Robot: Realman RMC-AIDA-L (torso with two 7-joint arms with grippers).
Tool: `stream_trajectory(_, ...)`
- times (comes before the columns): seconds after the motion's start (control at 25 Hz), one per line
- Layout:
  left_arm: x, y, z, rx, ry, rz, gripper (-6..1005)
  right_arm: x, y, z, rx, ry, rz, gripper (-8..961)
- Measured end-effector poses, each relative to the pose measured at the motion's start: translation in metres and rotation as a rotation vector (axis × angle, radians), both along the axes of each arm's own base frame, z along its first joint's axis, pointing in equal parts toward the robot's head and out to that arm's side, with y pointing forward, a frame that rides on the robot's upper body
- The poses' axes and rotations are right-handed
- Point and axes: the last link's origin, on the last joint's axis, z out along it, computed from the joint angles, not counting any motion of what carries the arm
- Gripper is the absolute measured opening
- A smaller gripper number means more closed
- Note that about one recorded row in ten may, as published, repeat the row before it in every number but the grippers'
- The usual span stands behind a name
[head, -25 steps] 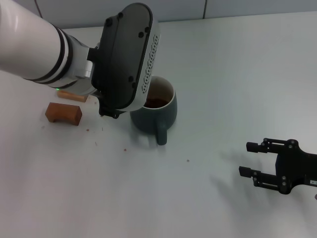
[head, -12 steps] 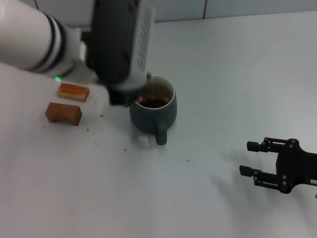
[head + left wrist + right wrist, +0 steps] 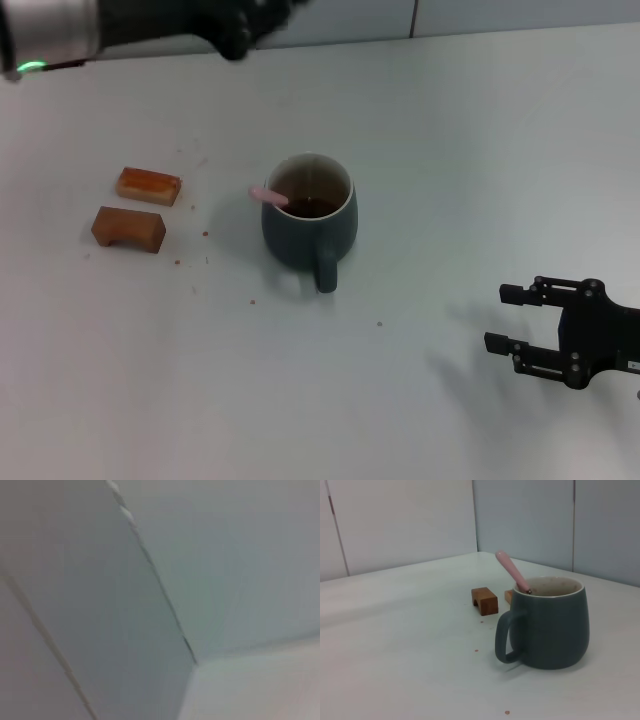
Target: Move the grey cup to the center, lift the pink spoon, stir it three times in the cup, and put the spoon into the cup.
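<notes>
Nearest the camera in the head view, at the lower right of the frame, the right gripper hangs just above the white surface with its fingers spread apart and nothing between them; it has not shifted over the last second and looks parked.

Further up, around the middle of the frame, stands the grey cup, upright, handle turned toward the bottom of the picture. The pink spoon now rests in it: the pink handle leans out over the rim toward the left of the frame, while the bowl end is down inside with the dark liquid. The right wrist view confirms this, showing the cup with the spoon handle slanting up out of the rim.

To the left of the cup, well apart from it, lie two brown blocks, with a few crumbs scattered on the surface between.

What has changed is at the far upper left. A second ago the left arm covered the cup; half a second ago it was lifting off; now only its white forearm and dark end show at the top edge, well clear of cup and spoon. Whether its fingers are parted or closed I cannot tell, but the spoon is plainly no longer in them. By my reading the spoon has been dropped in, and the task looks essentially finished, with only the retreat left.
</notes>
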Motion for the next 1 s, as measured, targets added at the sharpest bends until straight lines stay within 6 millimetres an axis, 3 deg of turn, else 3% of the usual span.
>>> stream_trajectory(0.04, -0.017, 0.003, 0.004, 0.007, -0.116, 0.044, 250, 0.0, 0.0, 0.0, 0.0, 0.0, 0.0, 622)
stream_trajectory(0.08, -0.017, 0.003, 0.004, 0.007, -0.116, 0.044, 251, 0.0, 0.0, 0.0, 0.0, 0.0, 0.0, 622)
stream_trajectory(0.12, -0.031, 0.004, 0.007, 0.017, -0.198, 0.07, 251, 0.0, 0.0, 0.0, 0.001, -0.001, 0.0, 622)
stream_trajectory(0.16, -0.056, 0.003, 0.006, 0.02, -0.293, 0.117, 252, 0.001, -0.001, 0.0, 0.001, -0.001, -0.002, 622)
stream_trajectory(0.28, -0.056, 0.003, 0.006, 0.02, -0.293, 0.117, 253, 0.001, -0.001, 0.0, 0.001, -0.001, -0.003, 622)
stream_trajectory(0.32, -0.082, -0.002, 0.001, 0.015, -0.355, 0.158, 254, 0.001, -0.001, 0.001, 0.004, -0.001, -0.006, 622)
stream_trajectory(0.48, -0.105, -0.01, -0.005, 0.032, -0.379, 0.186, 354, 0.002, -0.001, 0.002, 0.011, 0.001, -0.011, 622)
stream_trajectory(0.56, -0.135, -0.025, -0.013, 0.083, -0.404, 0.224, 404, 0.003, -0.001, 0.003, 0.016, 0.002, -0.014, 622)
stream_trajectory(0.72, -0.143, -0.031, -0.015, 0.098, -0.405, 0.231, 489, 0.004, -0.001, 0.005, 0.026, 0.0, -0.023, 622)
stream_trajectory(0.76, -0.178, -0.066, -0.032, 0.158, -0.402, 0.251, 510, 0.004, -0.001, 0.005, 0.026, 0.0, -0.023, 622)
stream_trajectory(0.92, -0.201, -0.098, -0.048, 0.18, -0.388, 0.28, 595, 0.006, 0.0, 0.006, 0.031, -0.005, -0.025, 622)
stream_trajectory(1.0, -0.205, -0.102, -0.05, 0.181, -0.388, 0.29, 638, 0.006, 0.0, 0.006, 0.032, -0.006, -0.025, 622)
